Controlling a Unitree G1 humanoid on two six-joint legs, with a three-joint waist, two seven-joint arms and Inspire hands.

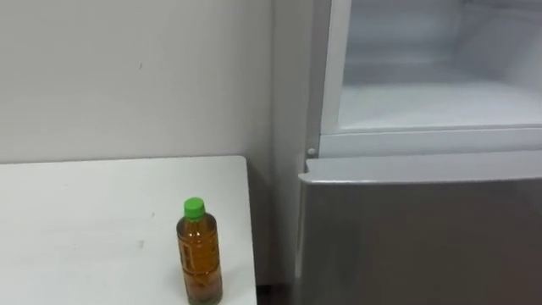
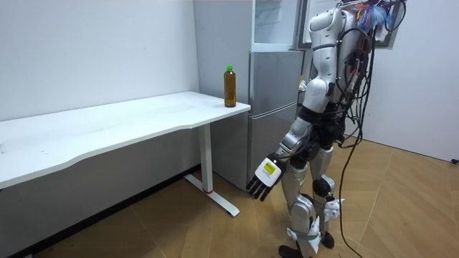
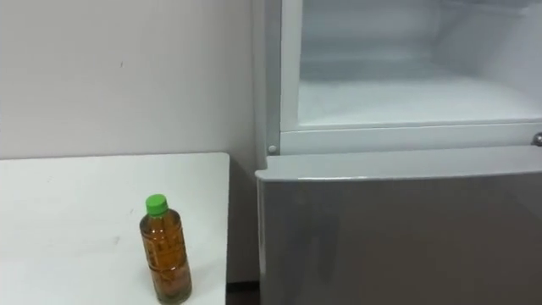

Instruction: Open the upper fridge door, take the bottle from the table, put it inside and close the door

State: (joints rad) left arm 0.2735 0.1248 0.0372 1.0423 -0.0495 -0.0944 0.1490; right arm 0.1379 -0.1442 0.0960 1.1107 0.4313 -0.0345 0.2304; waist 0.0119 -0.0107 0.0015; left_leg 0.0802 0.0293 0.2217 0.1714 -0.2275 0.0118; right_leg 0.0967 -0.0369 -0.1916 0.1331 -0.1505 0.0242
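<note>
A clear bottle of brown tea (image 1: 199,252) with a green cap stands upright on the white table (image 1: 85,220), close to the table's right front corner. To its right is the grey fridge; the upper compartment (image 1: 440,93) stands open, white inside with a bare shelf. The room view has me standing upright before the fridge (image 2: 276,107), the bottle (image 2: 229,86) at the table end beside it. My left hand (image 2: 264,179) hangs low by my thigh, fingers straight and holding nothing, well below and apart from the bottle.
The lower fridge door (image 1: 423,237) is closed. A narrow gap separates the table edge from the fridge side. A plain wall (image 1: 127,76) runs behind the table. Wooden floor (image 2: 401,208) lies open behind me.
</note>
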